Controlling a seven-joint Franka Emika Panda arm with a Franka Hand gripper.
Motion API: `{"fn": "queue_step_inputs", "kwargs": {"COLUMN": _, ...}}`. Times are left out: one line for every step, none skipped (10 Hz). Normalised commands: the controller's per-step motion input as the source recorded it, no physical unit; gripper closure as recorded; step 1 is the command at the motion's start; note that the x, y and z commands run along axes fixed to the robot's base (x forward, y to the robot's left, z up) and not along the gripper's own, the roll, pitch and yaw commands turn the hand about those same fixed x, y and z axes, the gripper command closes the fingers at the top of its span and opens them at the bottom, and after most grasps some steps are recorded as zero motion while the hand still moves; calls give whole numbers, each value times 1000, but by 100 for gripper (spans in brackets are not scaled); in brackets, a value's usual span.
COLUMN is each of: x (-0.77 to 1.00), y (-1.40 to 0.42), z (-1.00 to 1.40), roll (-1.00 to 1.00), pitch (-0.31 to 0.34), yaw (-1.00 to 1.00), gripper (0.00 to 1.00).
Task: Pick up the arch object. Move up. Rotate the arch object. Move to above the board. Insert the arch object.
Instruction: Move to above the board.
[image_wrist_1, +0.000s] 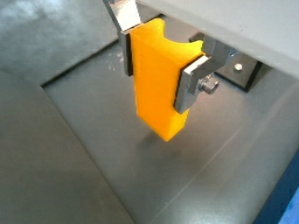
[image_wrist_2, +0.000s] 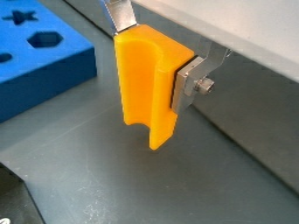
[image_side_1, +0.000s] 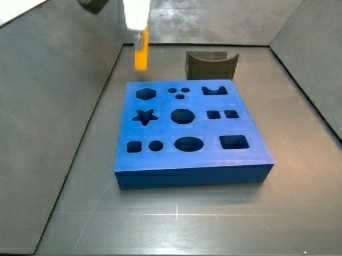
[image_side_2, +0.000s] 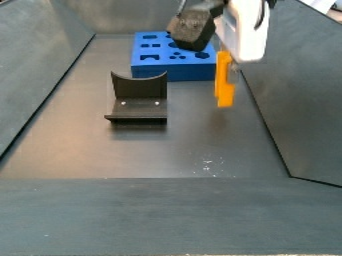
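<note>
The arch object (image_wrist_1: 158, 83) is a bright yellow block held upright between the silver fingers (image_wrist_1: 191, 83) of my gripper (image_wrist_1: 160, 57), which is shut on it. It also shows in a wrist view (image_wrist_2: 146, 87), its arch notch at one end. In a side view the arch object (image_side_1: 140, 50) hangs above the grey floor beyond the far left corner of the blue board (image_side_1: 187, 133). In a side view the arch object (image_side_2: 225, 80) hangs under the gripper (image_side_2: 227, 57), to the right of the board (image_side_2: 174, 55). A corner of the board shows in a wrist view (image_wrist_2: 41, 57).
The dark L-shaped fixture (image_side_1: 210, 64) stands behind the board; it also shows in a side view (image_side_2: 138, 98) and in a wrist view (image_wrist_1: 233, 68). Grey walls (image_side_1: 60, 60) enclose the floor on all sides.
</note>
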Motion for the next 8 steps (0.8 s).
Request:
{"fn": "queue_step_inputs", "kwargs": {"x": 88, "y": 84, "z": 1000, "roll": 14, "pitch": 115, "yaw": 48, "gripper": 100}}
{"fn": "queue_step_inputs", "kwargs": {"x": 86, "y": 81, "z": 1000, "roll": 20, "pitch": 98, "yaw": 34, "gripper": 100}}
{"fn": "queue_step_inputs", "kwargs": {"x": 83, "y": 80, "z": 1000, "roll": 25, "pitch": 94, "yaw": 26, "gripper": 100}}
{"fn": "queue_step_inputs", "kwargs": {"x": 78, "y": 75, "z": 1000, "roll": 32, "pitch": 92, "yaw": 9, "gripper": 100}}
{"fn": "queue_step_inputs", "kwargs": {"x": 75, "y": 74, "z": 1000, "roll": 37, "pitch": 88, "yaw": 1, "gripper": 100}}
{"fn": "queue_step_inputs", "kwargs": {"x": 70, "y": 71, "z": 1000, "roll": 42, "pitch": 89, "yaw": -9, "gripper": 100}}
{"fn": "queue_step_inputs", "kwargs": {"x": 65, "y": 68, "z": 1000, "roll": 43, "pitch": 88, "yaw": -13, "gripper": 100}}
{"fn": "queue_step_inputs", "kwargs": {"x": 59, "y": 64, "z": 1000, "roll": 42, "pitch": 83, "yaw": -15, "gripper": 100}}
